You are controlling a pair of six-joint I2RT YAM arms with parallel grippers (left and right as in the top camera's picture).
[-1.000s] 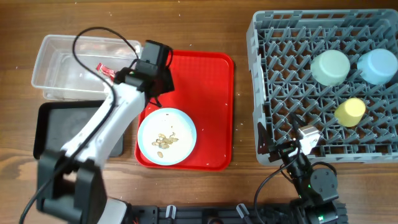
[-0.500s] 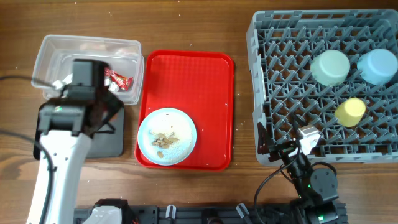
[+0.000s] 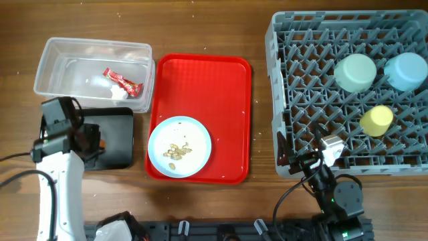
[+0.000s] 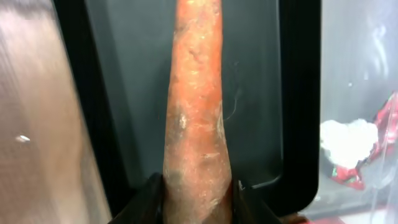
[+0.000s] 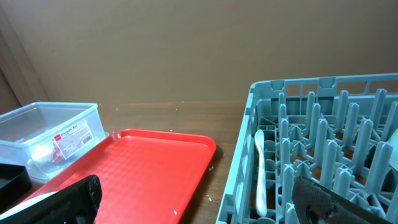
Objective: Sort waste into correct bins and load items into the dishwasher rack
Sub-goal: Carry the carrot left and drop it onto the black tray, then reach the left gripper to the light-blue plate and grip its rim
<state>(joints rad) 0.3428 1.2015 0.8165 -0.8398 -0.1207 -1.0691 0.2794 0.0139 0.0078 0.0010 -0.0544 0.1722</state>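
Hanging over the black tray (image 4: 297, 93) near the tabletop's (image 3: 20, 27) left edge, the left gripper (image 4: 198, 194) clamps the carrot piece (image 4: 196, 106) (right gripper (image 5: 202, 198) spread wide).

Tally was: two bowls (image 3: 355, 72) (image 3: 406, 70), one cup (image 3: 376, 120), one plate (image 3: 194, 137), one spoon (image 5: 260, 174), one carrot (image 4: 196, 106), one wrapper (image 3: 124, 82), one tissue (image 4: 348, 140), two bins (image 3: 93, 42) (image 3: 117, 144), one rack (image 3: 314, 73).

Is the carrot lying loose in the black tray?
No, the left end effector is clamped on the carrot, holding it over the black tray.
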